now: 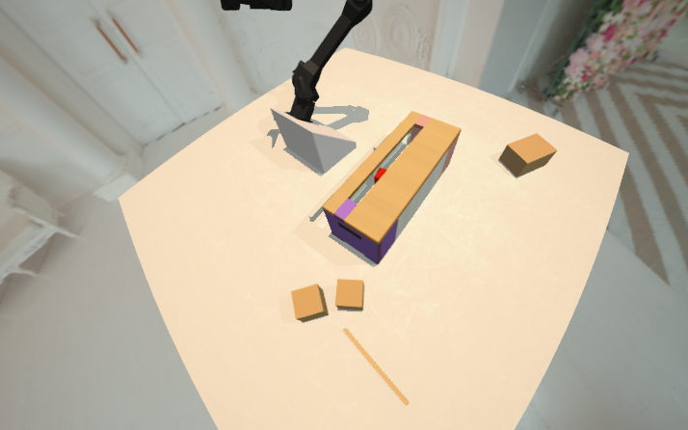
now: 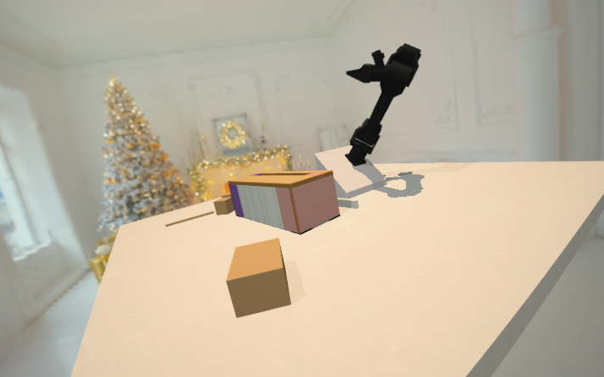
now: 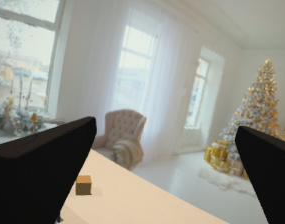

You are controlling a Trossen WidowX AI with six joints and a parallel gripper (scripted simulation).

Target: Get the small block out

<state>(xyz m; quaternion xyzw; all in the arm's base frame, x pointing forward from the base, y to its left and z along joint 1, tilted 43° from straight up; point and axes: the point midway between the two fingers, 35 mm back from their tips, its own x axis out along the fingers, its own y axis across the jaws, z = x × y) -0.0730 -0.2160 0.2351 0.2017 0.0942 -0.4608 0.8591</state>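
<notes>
The box (image 1: 410,184) (image 2: 314,205) stands on the table with a long slot in its wooden top, one purple end and one pink end. A small red block (image 1: 380,174) shows through the slot, about midway along the box. The purple end has a dark narrow opening (image 1: 349,230). My gripper (image 2: 348,73) (image 3: 166,128) is open and empty, raised high above the table, well away from the box. In the top view the fingertips are out of frame.
A large wooden block (image 1: 528,154) (image 2: 258,281) (image 3: 83,185) stands off the box's clear side. Two smaller wooden blocks (image 1: 308,303) (image 1: 349,294) lie beyond the purple end, near a thin stick (image 1: 376,366) (image 2: 189,219). A grey wedge (image 1: 314,141) (image 2: 348,175) is at the arm's base.
</notes>
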